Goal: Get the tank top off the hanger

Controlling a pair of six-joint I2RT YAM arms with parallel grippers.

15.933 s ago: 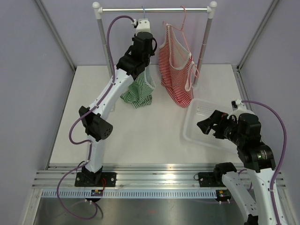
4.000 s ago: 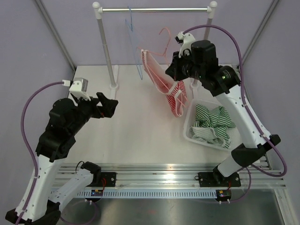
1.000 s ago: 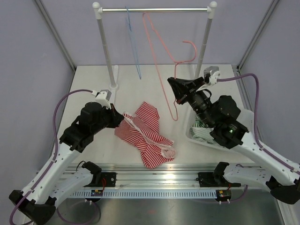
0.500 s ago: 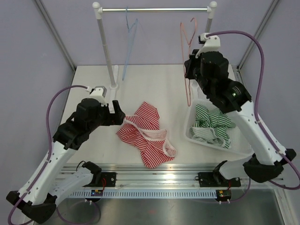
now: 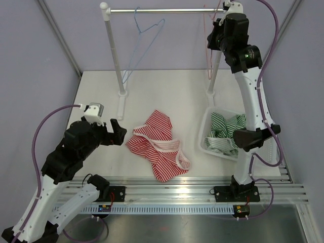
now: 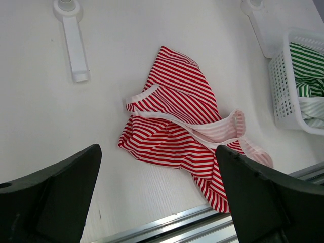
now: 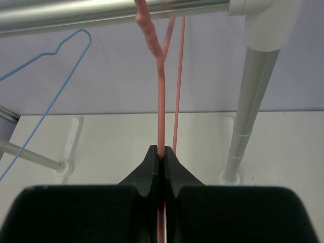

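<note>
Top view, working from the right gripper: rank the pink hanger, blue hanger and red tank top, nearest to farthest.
1. pink hanger: clamped in the right gripper, at the right end of the rail.
2. blue hanger: hooked on the rail, towards its left end.
3. red tank top: down on the table, near the front edge.

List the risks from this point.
1. The right end effector pinches the pink wire hanger just below the silver rail. Whether the hook is fully seated is unclear, so releasing now may drop it.
2. The red-and-white striped tank top lies close to the near edge of the table. A sloppy grab by the open left end effector could push it off.
</note>
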